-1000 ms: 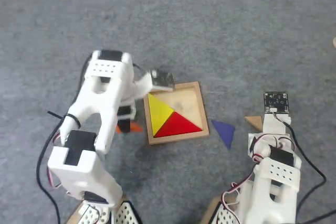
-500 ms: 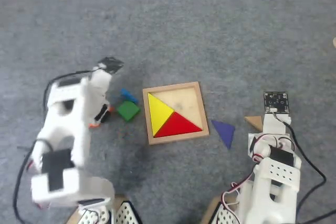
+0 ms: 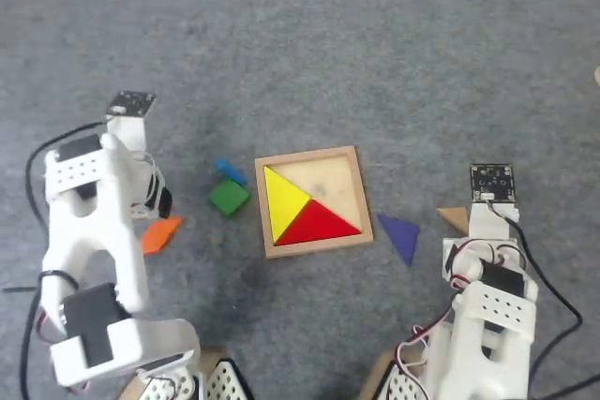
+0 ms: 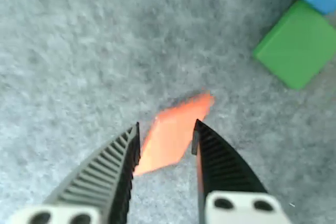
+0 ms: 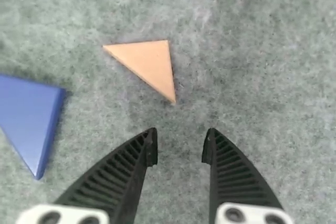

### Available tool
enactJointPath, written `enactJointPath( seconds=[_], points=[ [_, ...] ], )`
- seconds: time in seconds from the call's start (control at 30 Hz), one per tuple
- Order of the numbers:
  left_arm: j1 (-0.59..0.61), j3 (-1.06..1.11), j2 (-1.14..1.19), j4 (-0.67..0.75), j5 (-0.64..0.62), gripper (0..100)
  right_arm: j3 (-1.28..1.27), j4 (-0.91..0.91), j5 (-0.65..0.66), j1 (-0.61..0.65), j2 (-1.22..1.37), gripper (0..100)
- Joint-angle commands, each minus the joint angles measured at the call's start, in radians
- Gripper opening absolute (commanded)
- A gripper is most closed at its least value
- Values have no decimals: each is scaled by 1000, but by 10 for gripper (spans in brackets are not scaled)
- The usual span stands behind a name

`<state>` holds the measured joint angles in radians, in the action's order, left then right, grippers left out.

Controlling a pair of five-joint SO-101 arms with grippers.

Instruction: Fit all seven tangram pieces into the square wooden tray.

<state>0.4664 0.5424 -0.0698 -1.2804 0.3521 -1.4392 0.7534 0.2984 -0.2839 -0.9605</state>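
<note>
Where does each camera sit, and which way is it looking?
High view: fixed above the table, looking down at the wooden tray and both arms.
Left wrist view: on the left wrist, looking past the open left gripper at the orange piece and green square.
Right wrist view: on the right wrist, looking past the open right gripper at the tan triangle.
Shared: high view also shows the orange piece and tan triangle.

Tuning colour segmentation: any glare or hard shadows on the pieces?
High view: even light, no glare on the tray, faint shadows only. Left wrist view: orange piece evenly lit. Right wrist view: tan triangle throws a thin dark edge shadow.
</note>
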Motion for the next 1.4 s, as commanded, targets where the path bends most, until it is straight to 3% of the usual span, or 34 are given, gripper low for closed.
enactJointPath(
  seconds=[0.0, 0.23, 0.43, 0.77, 1.07, 1.37],
  points=[
    [0, -94, -9, -54, 23, 162, 26, -16, 14, 2, -24, 155],
    [-12, -5, -6, -43, 103, 158, 28, -13, 54, 2, -24, 155],
    [-12, 157, -8, 48, 172, 136, 28, -13, 61, 2, -24, 155],
    [-3, 170, 52, 178, 236, 168, 28, -13, 61, 2, -24, 155],
    [23, -76, 299, 103, 267, 158, 28, -18, 57, 2, -22, 155],
    [61, -282, 311, -40, 405, 12, 28, -18, 57, 2, -24, 155]
  ],
)
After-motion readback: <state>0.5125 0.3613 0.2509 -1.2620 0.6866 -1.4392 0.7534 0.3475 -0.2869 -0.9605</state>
